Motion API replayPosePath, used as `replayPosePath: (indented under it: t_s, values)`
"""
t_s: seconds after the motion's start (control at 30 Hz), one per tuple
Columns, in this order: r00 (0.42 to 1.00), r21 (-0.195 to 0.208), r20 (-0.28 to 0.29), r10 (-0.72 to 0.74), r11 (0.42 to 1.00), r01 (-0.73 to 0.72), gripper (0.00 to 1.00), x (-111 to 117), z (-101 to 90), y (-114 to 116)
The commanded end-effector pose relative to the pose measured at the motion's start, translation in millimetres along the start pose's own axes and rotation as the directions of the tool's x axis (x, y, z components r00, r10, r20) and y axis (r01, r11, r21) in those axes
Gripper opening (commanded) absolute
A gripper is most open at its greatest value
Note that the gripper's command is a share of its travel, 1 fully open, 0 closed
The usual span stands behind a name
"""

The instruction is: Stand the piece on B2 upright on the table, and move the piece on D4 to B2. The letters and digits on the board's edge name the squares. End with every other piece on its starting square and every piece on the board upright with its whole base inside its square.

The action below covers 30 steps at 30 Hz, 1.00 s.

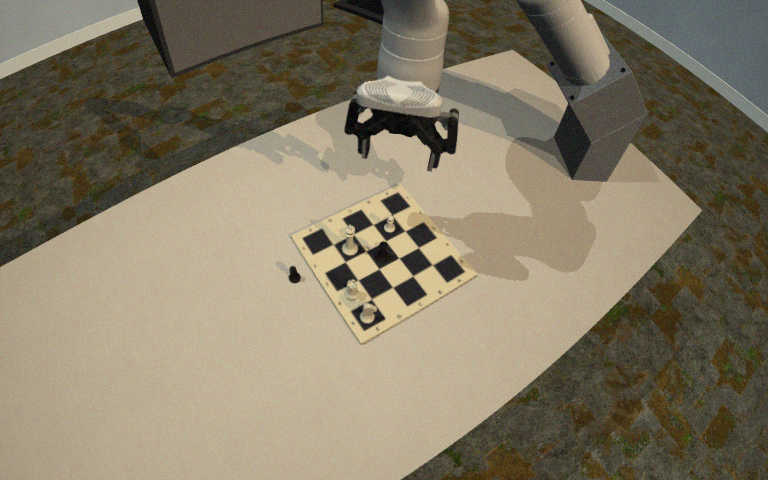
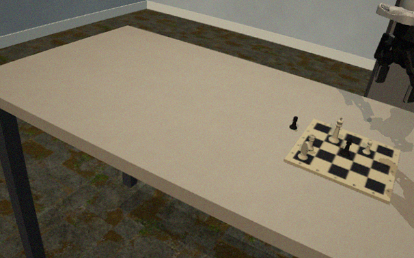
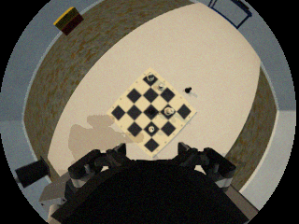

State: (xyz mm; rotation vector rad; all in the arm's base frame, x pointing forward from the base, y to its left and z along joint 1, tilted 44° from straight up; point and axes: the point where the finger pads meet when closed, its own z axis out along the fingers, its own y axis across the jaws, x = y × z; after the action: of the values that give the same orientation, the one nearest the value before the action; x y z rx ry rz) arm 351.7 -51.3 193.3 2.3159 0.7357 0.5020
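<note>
Hanging above the table (image 1: pixel 198 339) (image 2: pixel 178 114) (image 3: pixel 187 42), gripper (image 1: pixel 397 161) (image 2: pixel 392 91) (image 3: pixel 151 148) released, fingers wide apart around nothing. Left upright on the tabletop: the black pawn (image 1: pixel 293 275) (image 2: pixel 294 123) (image 3: pixel 188 90), just beside the chessboard (image 1: pixel 419 306) (image 2: pixel 336 181) (image 3: pixel 131 92). Already shifted to B2: the white pawn, upright.

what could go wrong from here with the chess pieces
The white king stands tall close to the black piece on the board; a low pass by the open gripper might tip it.

The white knight and white rook stand on neighbouring squares, so spread fingers reaching for one could knock the other.
</note>
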Motion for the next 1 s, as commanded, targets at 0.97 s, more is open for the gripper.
replayPosePath:
  t_s: [0.97]
  values:
    - [1.0,0.007,-0.026,0.004,1.0,-0.004,1.0,6,-35.2,-1]
